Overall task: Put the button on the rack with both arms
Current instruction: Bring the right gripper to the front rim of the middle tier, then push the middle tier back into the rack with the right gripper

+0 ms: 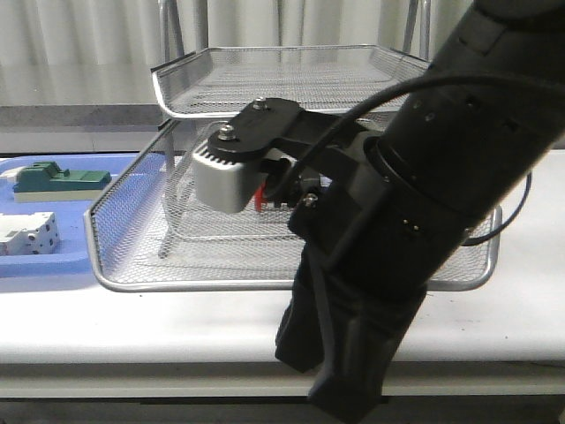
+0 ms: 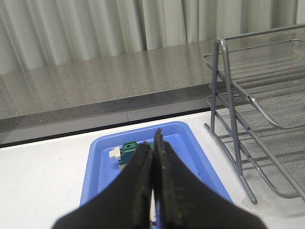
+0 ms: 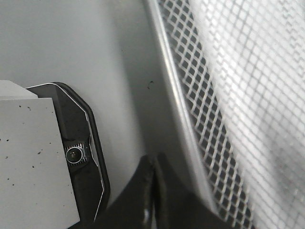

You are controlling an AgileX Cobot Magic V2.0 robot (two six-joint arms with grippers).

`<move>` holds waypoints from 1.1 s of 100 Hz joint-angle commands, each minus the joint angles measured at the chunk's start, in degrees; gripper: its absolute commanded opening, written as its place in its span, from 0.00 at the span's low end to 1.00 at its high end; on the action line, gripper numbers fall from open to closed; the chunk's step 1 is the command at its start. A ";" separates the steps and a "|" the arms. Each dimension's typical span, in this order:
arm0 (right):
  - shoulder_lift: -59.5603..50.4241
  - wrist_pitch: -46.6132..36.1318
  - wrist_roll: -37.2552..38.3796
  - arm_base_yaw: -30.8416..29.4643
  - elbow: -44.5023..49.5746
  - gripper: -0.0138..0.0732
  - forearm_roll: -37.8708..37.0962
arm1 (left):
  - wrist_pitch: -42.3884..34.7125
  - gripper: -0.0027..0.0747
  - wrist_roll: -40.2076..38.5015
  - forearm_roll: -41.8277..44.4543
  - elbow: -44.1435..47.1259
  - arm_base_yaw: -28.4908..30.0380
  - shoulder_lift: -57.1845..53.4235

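— Where is the button (image 1: 260, 200)?

— From the front I see only a sliver of its red cap, over the mesh of the lowest tier of the rack (image 1: 221, 284), just beside the grey block at the end of my right arm (image 1: 424, 194). That arm covers the rest of it, so I cannot tell whether it lies on the mesh or hangs above it.

— And your right gripper (image 3: 153, 160)?

— The fingers are pressed together, and nothing shows between them in the wrist view. They sit just beside the tray's wire rim, over the white table (image 1: 177, 318).

— The left one?

— My left gripper (image 2: 155, 138) is closed too, tips meeting with nothing between them. It hangs over the blue tray (image 2: 102, 167), with the rack's frame off to one side. It is out of the front view.

— What is in that tray?

— A green-and-beige block (image 1: 57, 179) at the far end and a white block (image 1: 26, 234) nearer the front, a small gap between the two. The tray lies on the table just left of the rack.
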 commanded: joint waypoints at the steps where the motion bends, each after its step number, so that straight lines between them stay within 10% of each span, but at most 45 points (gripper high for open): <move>1: -1.59 -6.27 -0.58 -1.44 -1.73 0.08 -0.19 | -4.44 0.01 -0.46 -0.72 -1.54 0.15 0.26; 110: 6.18 -2.43 -0.41 -16.33 -15.34 0.08 -2.20 | -4.44 0.01 -0.46 -0.72 -1.54 0.15 0.26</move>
